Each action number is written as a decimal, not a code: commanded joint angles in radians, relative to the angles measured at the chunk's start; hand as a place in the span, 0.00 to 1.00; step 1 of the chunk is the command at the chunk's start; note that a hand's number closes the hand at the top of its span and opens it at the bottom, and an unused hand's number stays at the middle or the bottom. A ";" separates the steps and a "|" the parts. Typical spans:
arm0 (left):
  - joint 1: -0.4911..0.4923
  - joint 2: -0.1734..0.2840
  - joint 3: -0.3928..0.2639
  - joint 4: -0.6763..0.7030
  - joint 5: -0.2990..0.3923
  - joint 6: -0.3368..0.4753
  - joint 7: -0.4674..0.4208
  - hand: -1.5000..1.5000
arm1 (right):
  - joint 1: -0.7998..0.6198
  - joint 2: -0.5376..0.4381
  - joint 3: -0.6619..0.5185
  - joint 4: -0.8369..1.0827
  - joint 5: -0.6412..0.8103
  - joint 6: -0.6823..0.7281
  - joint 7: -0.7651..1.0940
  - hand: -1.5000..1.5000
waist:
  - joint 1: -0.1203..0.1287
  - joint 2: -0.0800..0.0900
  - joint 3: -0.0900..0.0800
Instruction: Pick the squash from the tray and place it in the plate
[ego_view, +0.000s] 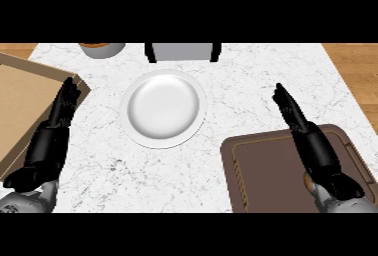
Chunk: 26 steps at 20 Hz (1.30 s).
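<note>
White plate (164, 108) lies between your two hands, empty. Right hand (308, 139) over brown tray (255, 175), fingers straight, holding nothing. Squash: only small orange sliver (308, 183) peeking beside right wrist, mostly hidden. Left hand (53, 131) flat, fingers straight, over cardboard box (18, 100) edge.

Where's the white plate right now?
In the head view the plate sits near the middle of the marble counter, between the two robot hands, up and left of the brown tray and below the grey box.
</note>
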 joint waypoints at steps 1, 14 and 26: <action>-0.046 -0.014 0.031 0.033 0.018 -0.031 -0.037 0.50 | 0.025 -0.015 0.044 -0.037 -0.011 0.098 -0.064 1.00 | 0.023 0.047 0.017; -0.101 0.088 0.115 0.025 0.182 -0.174 0.183 0.50 | 0.328 -0.188 0.295 0.001 0.212 0.151 -0.524 0.00 | 0.010 0.047 0.022; -0.159 0.066 0.139 0.031 0.175 -0.224 0.249 0.50 | 0.454 -0.465 -0.045 -0.177 0.063 0.246 -0.722 0.00 | 0.012 0.043 0.016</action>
